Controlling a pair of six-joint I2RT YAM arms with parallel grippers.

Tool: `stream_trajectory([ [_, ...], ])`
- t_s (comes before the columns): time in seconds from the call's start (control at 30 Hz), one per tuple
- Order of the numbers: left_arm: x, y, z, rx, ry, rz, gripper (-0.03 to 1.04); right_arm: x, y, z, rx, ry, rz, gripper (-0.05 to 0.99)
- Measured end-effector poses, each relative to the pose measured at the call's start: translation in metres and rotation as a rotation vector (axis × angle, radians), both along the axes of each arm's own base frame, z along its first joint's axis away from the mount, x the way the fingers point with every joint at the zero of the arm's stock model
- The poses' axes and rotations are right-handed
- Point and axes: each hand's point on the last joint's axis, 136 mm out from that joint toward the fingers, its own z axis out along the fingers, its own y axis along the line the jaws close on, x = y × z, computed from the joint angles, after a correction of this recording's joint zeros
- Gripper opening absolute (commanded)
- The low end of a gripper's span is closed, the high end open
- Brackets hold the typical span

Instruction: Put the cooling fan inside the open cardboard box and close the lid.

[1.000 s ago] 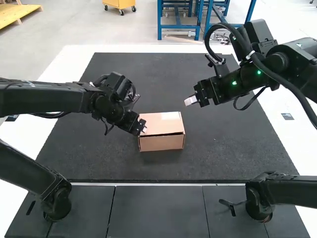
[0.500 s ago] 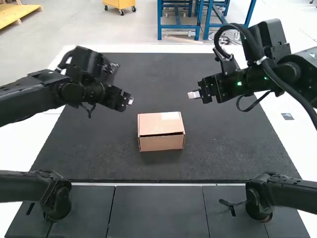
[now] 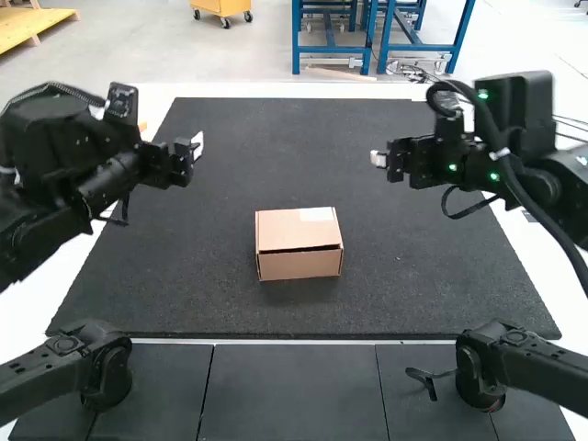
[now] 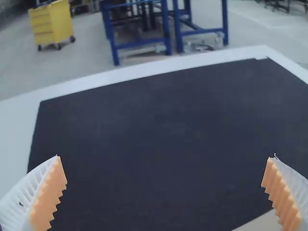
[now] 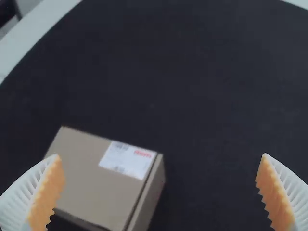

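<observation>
The cardboard box sits closed on the mat; left claw at ten o'clock, right claw at two, both spread, empty, clear because packing looks finished.

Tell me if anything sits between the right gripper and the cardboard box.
Nothing visible does. Between the right gripper and the cardboard box there is just black mat. The box stands alone mid-mat, lid shut.
</observation>
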Motion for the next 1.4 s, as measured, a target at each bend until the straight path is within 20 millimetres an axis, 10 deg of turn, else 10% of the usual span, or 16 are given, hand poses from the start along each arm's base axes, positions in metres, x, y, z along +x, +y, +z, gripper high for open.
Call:
stream_trajectory([
  [0.77, -0.05, 0.092, 0.003, -0.136, -0.391, 0.324, 0.96, -0.012, -0.039, -0.069, 0.125, -0.232, -0.132, 0.92],
  [1.0, -0.052, 0.085, 0.015, -0.157, -0.484, 0.276, 0.96, -0.011, -0.047, -0.065, 0.134, -0.358, -0.155, 0.92],
  [1.4, -0.033, 0.065, -0.027, -0.11, -0.454, 0.155, 0.96, -0.01, -0.053, -0.076, 0.059, -0.515, -0.156, 0.92],
])
